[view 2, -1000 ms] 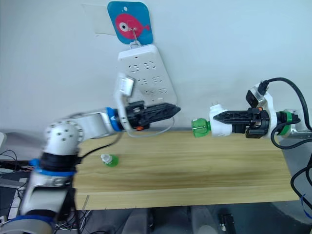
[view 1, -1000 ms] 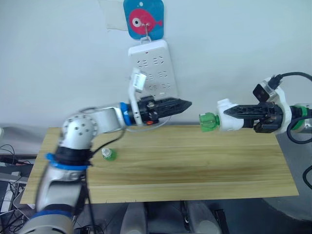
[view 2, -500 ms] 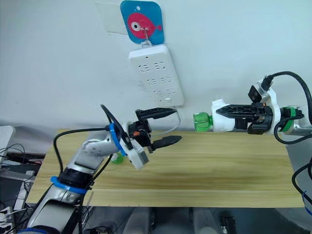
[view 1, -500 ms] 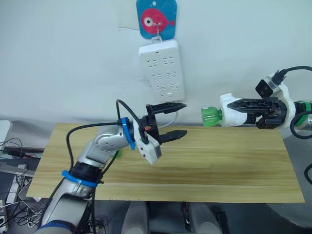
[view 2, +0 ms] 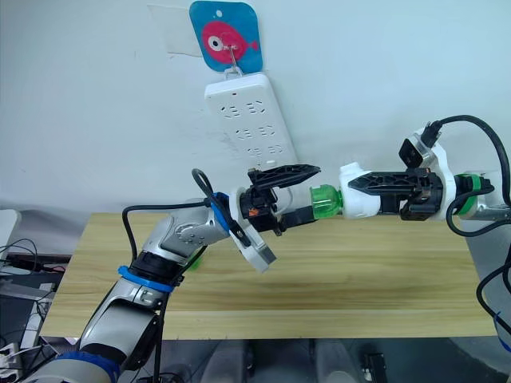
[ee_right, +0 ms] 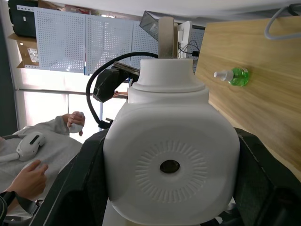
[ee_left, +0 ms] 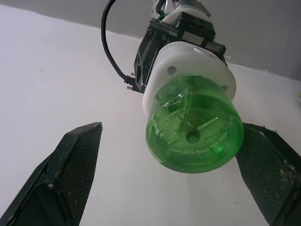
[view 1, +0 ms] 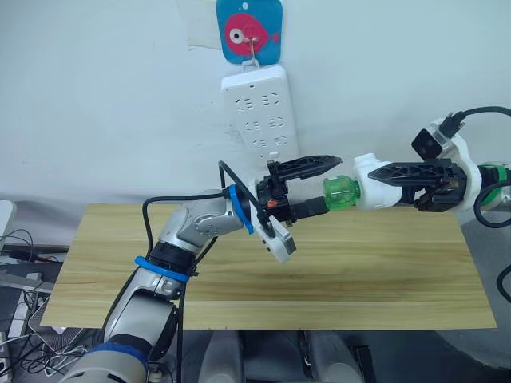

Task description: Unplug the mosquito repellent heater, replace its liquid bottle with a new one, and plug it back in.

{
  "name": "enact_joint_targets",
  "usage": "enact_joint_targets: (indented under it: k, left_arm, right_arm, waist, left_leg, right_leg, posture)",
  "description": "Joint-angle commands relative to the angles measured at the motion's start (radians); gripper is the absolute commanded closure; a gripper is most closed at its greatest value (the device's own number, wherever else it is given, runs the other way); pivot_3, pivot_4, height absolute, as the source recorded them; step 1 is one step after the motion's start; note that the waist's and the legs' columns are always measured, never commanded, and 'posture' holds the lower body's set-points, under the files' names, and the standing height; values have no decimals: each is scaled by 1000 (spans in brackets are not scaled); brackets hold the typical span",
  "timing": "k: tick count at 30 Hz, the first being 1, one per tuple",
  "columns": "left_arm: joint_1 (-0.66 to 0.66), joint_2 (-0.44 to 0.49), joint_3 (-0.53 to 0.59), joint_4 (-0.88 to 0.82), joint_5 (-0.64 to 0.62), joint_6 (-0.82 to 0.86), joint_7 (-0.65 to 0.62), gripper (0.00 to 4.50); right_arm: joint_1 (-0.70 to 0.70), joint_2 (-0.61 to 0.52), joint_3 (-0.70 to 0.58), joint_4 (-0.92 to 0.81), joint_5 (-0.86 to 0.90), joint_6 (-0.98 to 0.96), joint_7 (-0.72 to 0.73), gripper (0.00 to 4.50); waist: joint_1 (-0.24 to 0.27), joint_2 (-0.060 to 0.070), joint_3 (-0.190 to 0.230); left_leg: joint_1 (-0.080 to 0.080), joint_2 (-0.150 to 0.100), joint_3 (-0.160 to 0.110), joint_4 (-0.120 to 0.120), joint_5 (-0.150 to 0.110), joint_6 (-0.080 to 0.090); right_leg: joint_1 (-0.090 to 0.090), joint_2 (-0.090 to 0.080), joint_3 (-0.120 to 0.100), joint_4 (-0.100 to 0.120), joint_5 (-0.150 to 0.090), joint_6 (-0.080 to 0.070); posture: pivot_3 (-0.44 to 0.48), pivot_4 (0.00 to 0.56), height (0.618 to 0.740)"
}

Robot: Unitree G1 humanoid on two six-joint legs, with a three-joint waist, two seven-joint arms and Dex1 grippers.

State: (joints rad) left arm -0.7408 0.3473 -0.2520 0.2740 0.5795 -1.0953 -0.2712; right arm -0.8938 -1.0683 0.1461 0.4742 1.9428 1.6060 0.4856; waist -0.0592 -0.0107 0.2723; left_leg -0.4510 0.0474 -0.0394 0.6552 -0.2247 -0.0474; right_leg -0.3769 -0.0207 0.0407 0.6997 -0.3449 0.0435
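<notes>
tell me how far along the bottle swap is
Done: the heater is off the power strip, held by the right gripper. In hand: the left gripper has its jaws open around the green bottle, which sits in the heater. Left: remove that bottle, fit the spare bottle standing on the table, then plug back in.

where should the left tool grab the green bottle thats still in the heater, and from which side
Grip the green bottle on its round side wall, near the free end, clear of the mosquito repellent heater held by the right tool. Come in along its axis from the bottom end, as the open left tool does, one finger on each side. The cylinder sticks out sideways, suiting a twist.
</notes>
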Motion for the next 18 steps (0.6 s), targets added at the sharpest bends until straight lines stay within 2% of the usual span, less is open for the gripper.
enact_joint_targets:
  k: [1,8,11,16,18]
  left_arm:
    - [-16,-3,-18,-24,-1,-15,31,12]
    - [-7,2,-61,-50,-28,-15,23,12]
    - [-13,9,-66,-44,-32,-10,24,643]
    - [-26,26,-70,-22,-43,-12,22,2115]
    - [-27,31,-76,-19,-53,-12,18,2265]
  right_arm:
    - [-21,-4,-15,-24,29,8,8,1512]
    - [-18,-5,-17,-25,29,8,7,1512]
    - [-13,-9,-19,-30,29,8,10,1512]
    - [-8,-10,-23,-28,29,7,8,1512]
    - [-8,-9,-24,-27,29,6,7,1512]
  waist:
    - [0,0,0]
    - [0,0,0]
    - [0,0,0]
    - [0,0,0]
    - [0,0,0]
  left_leg:
    - [0,0,0,0,0,0]
    - [0,0,0,0,0,0]
    - [0,0,0,0,0,0]
    - [0,0,0,0,0,0]
    - [0,0,0,0,0,0]
  right_leg:
    - [0,0,0,0,0,0]
    - [0,0,0,0,0,0]
    - [0,0,0,0,0,0]
    - [0,0,0,0,0,0]
    - [0,0,0,0,0,0]
  posture:
    - [-143,267,740]
    - [-147,267,740]
    - [-147,267,740]
    - [-151,264,740]
    - [-152,264,740]
